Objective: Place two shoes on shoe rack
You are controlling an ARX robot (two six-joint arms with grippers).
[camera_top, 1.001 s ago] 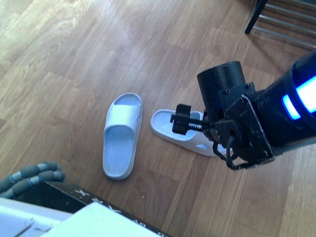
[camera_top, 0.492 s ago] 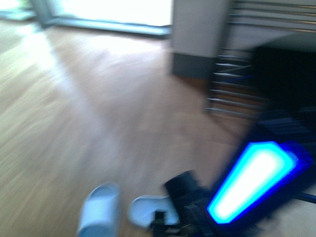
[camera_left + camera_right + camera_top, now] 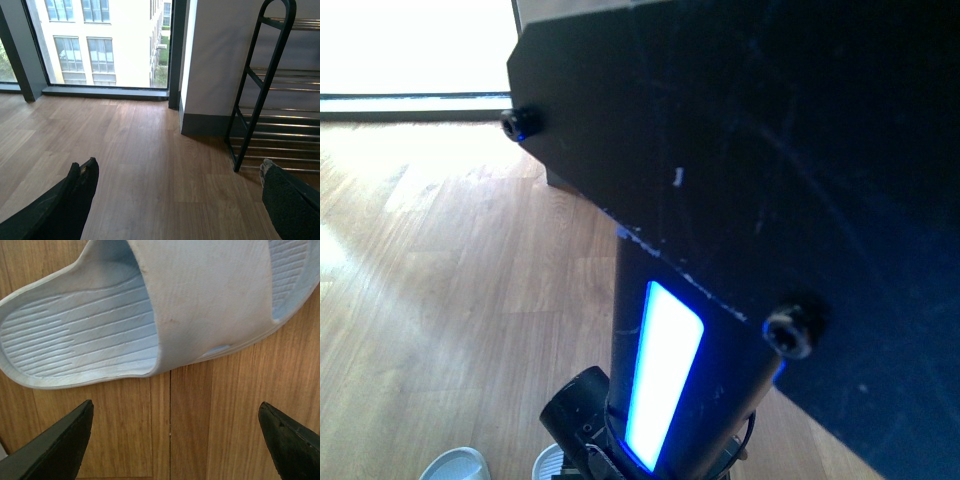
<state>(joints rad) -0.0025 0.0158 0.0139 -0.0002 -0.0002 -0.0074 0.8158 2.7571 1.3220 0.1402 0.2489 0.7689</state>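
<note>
Slide flat on floor, long axis crosswise to right gripper, jaws apart; toe cut off. Left gripper jaws apart, empty.

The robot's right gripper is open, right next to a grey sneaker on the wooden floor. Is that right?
Almost. The right gripper is open, and it is close to a shoe on the wooden floor. But the shoe is a pale blue slide, not a grey sneaker. The right wrist view shows its ribbed footbed and wide strap.
</note>
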